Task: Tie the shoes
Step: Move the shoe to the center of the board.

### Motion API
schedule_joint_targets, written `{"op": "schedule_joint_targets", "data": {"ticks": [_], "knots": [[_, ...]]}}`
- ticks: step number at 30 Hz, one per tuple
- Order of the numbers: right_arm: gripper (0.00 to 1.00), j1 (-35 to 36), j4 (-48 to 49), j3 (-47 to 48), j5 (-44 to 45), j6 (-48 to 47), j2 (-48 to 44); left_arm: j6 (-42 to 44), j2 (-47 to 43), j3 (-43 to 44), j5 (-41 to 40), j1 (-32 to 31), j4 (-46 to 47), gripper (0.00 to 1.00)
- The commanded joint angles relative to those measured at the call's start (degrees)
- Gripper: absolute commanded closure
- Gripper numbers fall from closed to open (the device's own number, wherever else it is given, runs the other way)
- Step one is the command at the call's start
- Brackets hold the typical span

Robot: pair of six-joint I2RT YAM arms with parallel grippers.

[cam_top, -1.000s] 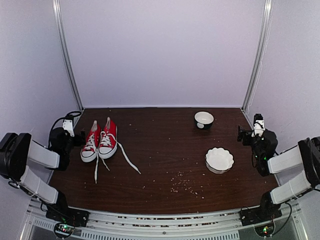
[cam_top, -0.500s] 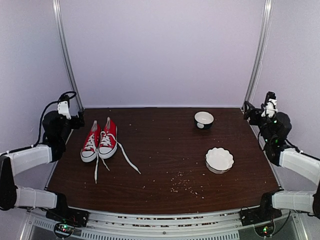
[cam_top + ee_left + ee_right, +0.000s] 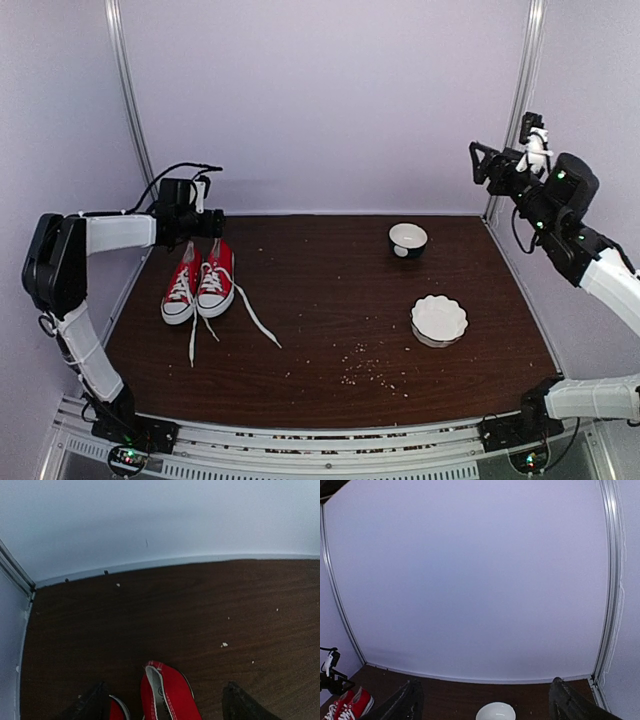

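The shoes (image 3: 200, 283) sit side by side at the table's (image 3: 330, 300) far left, toes toward the near edge, their white laces apparently loose. The left gripper (image 3: 202, 222) hovers over their heels with its fingers spread. The right gripper (image 3: 480, 160) hangs high at the far right, also spread.

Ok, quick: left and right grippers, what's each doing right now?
Left gripper: open, holding nothing, near the heels of the shoes.
Right gripper: open, holding nothing, up in the air.

Two red sneakers (image 3: 179, 288) (image 3: 216, 278), two bowls (image 3: 408, 240) (image 3: 438, 320), two robot arms (image 3: 118, 232) (image 3: 592, 262), one dark table (image 3: 320, 300)
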Motion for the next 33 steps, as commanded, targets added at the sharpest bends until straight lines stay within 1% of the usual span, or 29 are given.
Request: {"op": "schedule_joint_targets", "data": {"ticks": [1, 7, 11, 12, 14, 15, 16, 17, 19, 20, 22, 25, 27, 29, 33], "knots": [[0.14, 3.76, -12.69, 1.07, 6.54, -0.89, 5.93, -2.91, 5.20, 2.45, 2.74, -0.40, -5.96, 0.21], [0.15, 10.53, -15.49, -1.54, 10.75, -0.40, 9.85, -4.31, 9.00, 2.55, 1.74, -0.49, -5.48, 0.24], [0.15, 13.36, -17.21, -2.29, 10.82, 1.07, 11.45, -4.89, 11.16, 2.36, 3.23, -0.45, -4.59, 0.26], [0.15, 13.81, -17.53, -2.38, 10.53, 1.79, 11.47, -4.90, 11.34, 2.04, 3.24, -0.49, -4.32, 0.28], [0.15, 14.57, -17.32, -3.20, 9.92, 3.08, 11.08, -5.08, 11.44, 1.08, 3.29, -0.45, -3.80, 0.35], [0.15, 14.98, -16.93, -3.81, 9.63, 3.51, 10.75, -5.56, 11.40, 0.80, 3.73, -0.49, -3.87, 0.44], [0.14, 15.45, -16.51, -4.39, 9.63, 3.87, 10.47, -6.08, 11.18, 0.26, 4.83, -0.48, -3.83, 0.54], [0.14, 15.98, -16.08, -5.00, 9.85, 4.11, 10.13, -6.90, 10.81, -0.68, 6.03, -0.56, -3.21, 0.66], [0.14, 17.15, -15.15, -6.19, 11.06, 4.45, 9.42, -9.31, 9.34, -3.66, 7.74, -1.13, 0.90, 0.95], [0.14, 17.76, -15.26, -6.64, 11.92, 4.61, 9.10, -10.73, 8.43, -5.78, 8.24, -1.63, 3.09, 1.00], [0.14, 19.27, -15.91, -7.58, 12.93, 5.10, 8.24, -14.25, 5.50, -10.76, 9.31, -3.39, 9.74, 1.00], [0.14, 22.26, -18.38, -8.97, 12.41, 5.61, 6.57, -19.97, 0.47, -17.71, 9.19, -8.19, 18.51, 1.00], [0.14, 24.79, -20.23, -10.19, 12.57, 4.62, 5.28, -22.80, -2.84, -20.98, 7.34, -13.15, 22.88, 1.00], [0.14, 27.02, -21.85, -11.79, 12.75, 3.55, 3.98, -25.23, -5.34, -22.52, 4.81, -18.31, 25.38, 1.00], [0.14, 28.85, -22.82, -15.53, 12.17, 3.10, 1.57, -32.33, -7.35, -26.62, -0.97, -27.53, 32.80, 1.00]]}}
